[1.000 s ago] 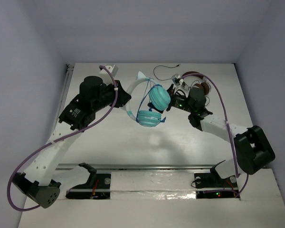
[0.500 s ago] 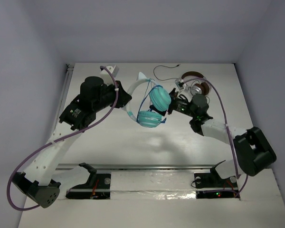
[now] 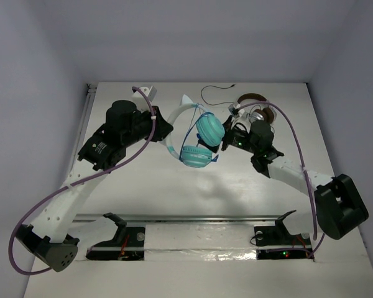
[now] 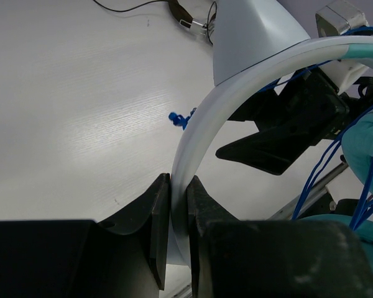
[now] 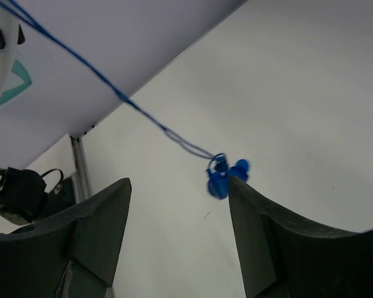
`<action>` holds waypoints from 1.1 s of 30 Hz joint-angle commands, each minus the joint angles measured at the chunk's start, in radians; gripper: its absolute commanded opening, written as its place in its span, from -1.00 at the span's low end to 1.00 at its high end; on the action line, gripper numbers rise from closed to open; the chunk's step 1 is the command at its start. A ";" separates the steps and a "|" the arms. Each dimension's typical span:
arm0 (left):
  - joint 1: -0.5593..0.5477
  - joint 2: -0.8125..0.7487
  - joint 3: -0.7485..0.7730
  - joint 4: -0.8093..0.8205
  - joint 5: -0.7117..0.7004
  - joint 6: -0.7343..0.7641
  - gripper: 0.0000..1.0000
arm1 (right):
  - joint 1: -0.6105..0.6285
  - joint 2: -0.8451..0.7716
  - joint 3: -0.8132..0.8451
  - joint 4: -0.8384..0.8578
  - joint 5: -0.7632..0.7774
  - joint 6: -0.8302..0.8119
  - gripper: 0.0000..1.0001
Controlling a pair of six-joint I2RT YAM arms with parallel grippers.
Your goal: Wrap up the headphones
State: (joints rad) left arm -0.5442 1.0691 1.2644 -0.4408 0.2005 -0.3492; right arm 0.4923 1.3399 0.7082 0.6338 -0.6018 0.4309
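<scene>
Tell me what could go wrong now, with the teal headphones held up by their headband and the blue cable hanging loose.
1. The left gripper pinches only the thin white headband of the headphones; it may slip or twist in the jaws.
2. The right gripper is open, and the blue plug dangles beside one finger, ungripped; the cable could swing away or unwind.
3. The right arm is close to the brown headphones and might knock them.

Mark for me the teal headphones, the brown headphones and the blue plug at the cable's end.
teal headphones (image 3: 209, 127): top view, on the upper ear cup.
brown headphones (image 3: 251, 96): top view, on the brown headband.
plug (image 5: 222, 177): right wrist view, on its blue body.
</scene>
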 commanded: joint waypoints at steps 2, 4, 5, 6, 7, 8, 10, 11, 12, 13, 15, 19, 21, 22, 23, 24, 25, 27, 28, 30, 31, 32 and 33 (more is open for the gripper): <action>-0.014 -0.031 0.044 0.068 0.013 -0.031 -1.00 | 0.003 0.008 0.083 -0.028 0.025 -0.049 0.39; -0.014 -0.029 0.043 0.067 0.011 -0.031 -1.00 | 0.003 0.024 0.094 -0.014 0.019 -0.040 0.40; -0.014 -0.029 0.043 0.067 0.011 -0.031 -1.00 | 0.003 0.044 0.096 -0.007 0.014 -0.035 0.40; -0.014 -0.028 0.043 0.068 0.010 -0.033 -1.00 | 0.015 0.056 0.099 -0.002 0.008 -0.031 0.40; -0.014 -0.029 0.044 0.068 0.007 -0.031 -1.00 | 0.026 0.067 0.100 0.013 -0.004 -0.021 0.40; -0.014 -0.026 0.046 0.068 0.005 -0.033 -1.00 | 0.035 0.077 0.102 0.018 -0.010 -0.017 0.40; -0.014 -0.024 0.046 0.070 0.002 -0.033 -1.00 | 0.069 0.097 0.097 0.036 -0.006 -0.011 0.40; -0.014 -0.023 0.046 0.070 0.002 -0.033 -1.00 | 0.078 0.099 0.093 0.044 0.000 -0.008 0.40; -0.014 -0.021 0.044 0.074 0.001 -0.034 -1.00 | 0.078 0.105 0.085 0.058 0.000 0.000 0.38; -0.014 -0.017 0.044 0.074 -0.001 -0.036 -1.00 | 0.078 0.111 0.068 0.101 -0.012 0.024 0.37; -0.014 -0.014 0.044 0.079 0.002 -0.034 -1.00 | 0.078 0.125 0.057 0.145 -0.015 0.048 0.25; -0.014 -0.012 0.044 0.085 -0.006 -0.040 -1.00 | 0.078 0.162 0.040 0.223 0.006 0.081 -0.33; -0.014 -0.012 0.047 0.093 -0.022 -0.043 -1.00 | 0.078 0.165 0.027 0.234 0.023 0.100 -0.57; -0.014 -0.009 0.050 0.096 -0.042 -0.046 -1.00 | 0.078 0.165 0.020 0.244 0.045 0.117 -0.73; -0.014 -0.006 0.053 0.103 -0.052 -0.050 -1.00 | 0.087 0.162 0.011 0.251 0.054 0.127 -0.79; -0.014 -0.005 0.053 0.125 -0.061 -0.059 -1.00 | 0.088 0.157 -0.012 0.256 0.062 0.141 -0.87; -0.014 -0.001 0.053 0.137 -0.096 -0.066 -1.00 | 0.097 0.151 -0.025 0.268 0.089 0.156 -0.93; -0.014 0.015 0.036 0.193 -0.153 -0.092 -1.00 | 0.110 0.131 -0.076 0.297 0.132 0.242 -1.00; -0.014 0.020 0.026 0.218 -0.171 -0.106 -1.00 | 0.123 0.125 -0.090 0.297 0.155 0.243 -1.00; -0.014 0.028 -0.022 0.313 -0.191 -0.143 -1.00 | 0.123 0.117 -0.122 0.317 0.178 0.328 -1.00; -0.014 0.034 -0.039 0.344 -0.223 -0.181 -1.00 | 0.123 0.120 -0.150 0.360 0.181 0.366 -1.00; -0.014 0.048 -0.071 0.376 -0.228 -0.204 -1.00 | 0.132 0.128 -0.162 0.386 0.181 0.441 -1.00; -0.014 0.058 -0.085 0.433 -0.234 -0.223 -1.00 | 0.144 0.137 -0.173 0.415 0.178 0.472 -1.00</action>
State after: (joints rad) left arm -0.5556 1.1194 1.2030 -0.2962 0.0273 -0.4408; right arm 0.6117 1.4780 0.5709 0.9276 -0.4610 0.7486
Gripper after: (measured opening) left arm 0.095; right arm 0.075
